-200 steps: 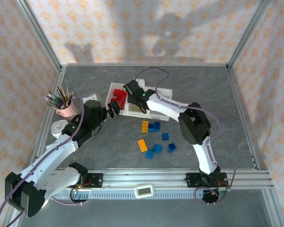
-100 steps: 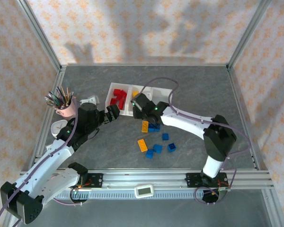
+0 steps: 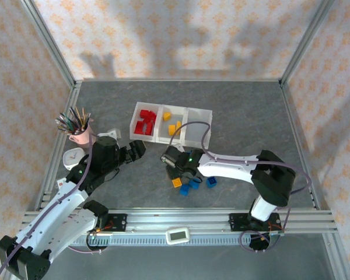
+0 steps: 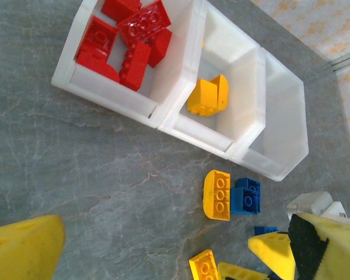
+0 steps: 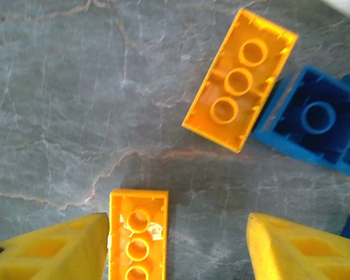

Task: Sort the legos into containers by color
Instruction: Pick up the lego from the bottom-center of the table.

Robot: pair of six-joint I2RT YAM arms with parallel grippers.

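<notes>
Grey marbled table (image 3: 251,111) is sitting inside walls (image 3: 163,35) w/ peach floral paper, metal frame posts (image 3: 49,44) standing at the corners. A pink cup (image 3: 81,135) of pencils is standing at the left.

L arm is reaching from the near-left edge toward the middle. L gripper (image 3: 137,149) is hovering just near-left of the tray (image 3: 132,125), its fingers (image 4: 23,251) spread wide, gripping nothing. R arm is bending leftward at its elbow, w/ R gripper (image 5: 178,224) hanging low over the loose legos. Its jaws are apart w/ a yellow-orange lego (image 5: 138,233) lying btwn them, just beside one finger; contact can't be told.

Tray is lying far of centre. Red legos (image 3: 144,121) are lying in its left compartment, yellow-orange legos (image 3: 172,125) in the middle one. Another yellow-orange piece (image 5: 239,79) is touching a blue lego (image 5: 315,119) on the table, near of the tray.
</notes>
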